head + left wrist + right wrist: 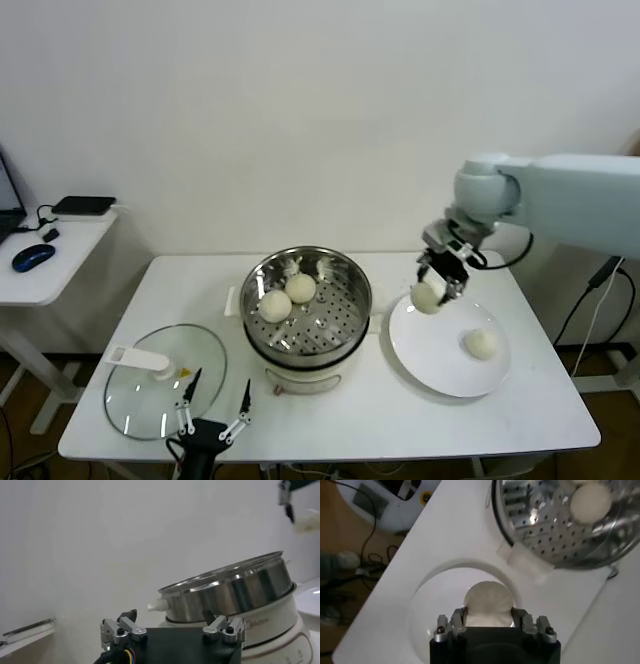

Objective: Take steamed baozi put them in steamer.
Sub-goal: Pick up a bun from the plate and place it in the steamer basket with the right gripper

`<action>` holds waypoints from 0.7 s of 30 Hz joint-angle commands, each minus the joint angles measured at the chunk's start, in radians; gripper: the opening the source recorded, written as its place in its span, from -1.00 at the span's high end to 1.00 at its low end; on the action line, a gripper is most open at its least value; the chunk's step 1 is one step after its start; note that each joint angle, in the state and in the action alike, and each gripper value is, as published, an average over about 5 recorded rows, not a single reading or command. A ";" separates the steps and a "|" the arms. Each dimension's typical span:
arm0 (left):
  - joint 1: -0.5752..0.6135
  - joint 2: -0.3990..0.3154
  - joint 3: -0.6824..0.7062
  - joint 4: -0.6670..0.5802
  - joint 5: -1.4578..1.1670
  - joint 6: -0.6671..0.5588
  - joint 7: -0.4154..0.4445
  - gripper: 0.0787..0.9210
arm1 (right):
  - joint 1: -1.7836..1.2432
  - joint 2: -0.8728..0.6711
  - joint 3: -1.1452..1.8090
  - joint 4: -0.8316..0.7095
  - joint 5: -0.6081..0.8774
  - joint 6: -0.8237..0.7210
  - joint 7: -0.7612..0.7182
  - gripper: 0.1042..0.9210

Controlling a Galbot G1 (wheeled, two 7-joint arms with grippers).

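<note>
Surface: white table [330, 420] against a plain white wall, with the steamer as the landmark near its middle.
Left gripper: the left gripper [213, 405] sits at the table's near edge, in front of the steamer and slightly to its left; its thin fingers stand spread apart with nothing between them.
Lid: a round glass lid [165, 381] with a white handle lies flat on the table, to the left of the steamer and nearer the front edge.
Steamer: the steamer [309, 304] is a shiny steel basket with a perforated floor on a white cooker base; the left wrist view shows its steel wall [235, 591] from the side.
Buns inside: two buns [287, 297] rest touching each other on the steamer's floor, toward its left and back part.
Plate: a white plate [440, 365] lies just to the right of the steamer.
Bun on plate: one bun [481, 343] sits on the plate's right part, away from the steamer.
Right gripper: the right gripper [436, 291] hangs above the plate's edge nearest the steamer, clenched on a held bun [488, 604] that is lifted clear of the plate.
Side table: a small white table [45, 270] stands far left of the steamer, carrying a blue mouse [31, 257].
</note>
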 commanded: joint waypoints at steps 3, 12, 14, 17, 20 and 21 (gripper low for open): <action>0.006 -0.011 -0.001 -0.006 0.006 -0.002 -0.002 -0.77 | 0.046 0.255 0.176 0.048 -0.099 0.200 0.038 -0.27; 0.002 -0.015 -0.009 -0.007 -0.002 -0.001 -0.005 -0.77 | -0.088 0.367 0.189 0.036 -0.120 0.322 0.117 -0.30; 0.002 -0.015 -0.010 -0.008 -0.003 -0.001 -0.005 -0.77 | -0.113 0.370 0.175 0.022 -0.134 0.350 0.132 -0.30; 0.001 -0.015 -0.010 -0.007 -0.004 -0.001 -0.005 -0.77 | -0.140 0.373 0.139 -0.012 -0.151 0.390 0.156 -0.29; -0.001 -0.015 -0.009 -0.004 -0.004 0.000 -0.005 -0.77 | -0.169 0.373 0.120 -0.055 -0.179 0.421 0.172 -0.29; -0.002 -0.016 -0.009 -0.004 -0.004 0.000 -0.005 -0.77 | -0.181 0.375 0.117 -0.071 -0.189 0.429 0.176 -0.29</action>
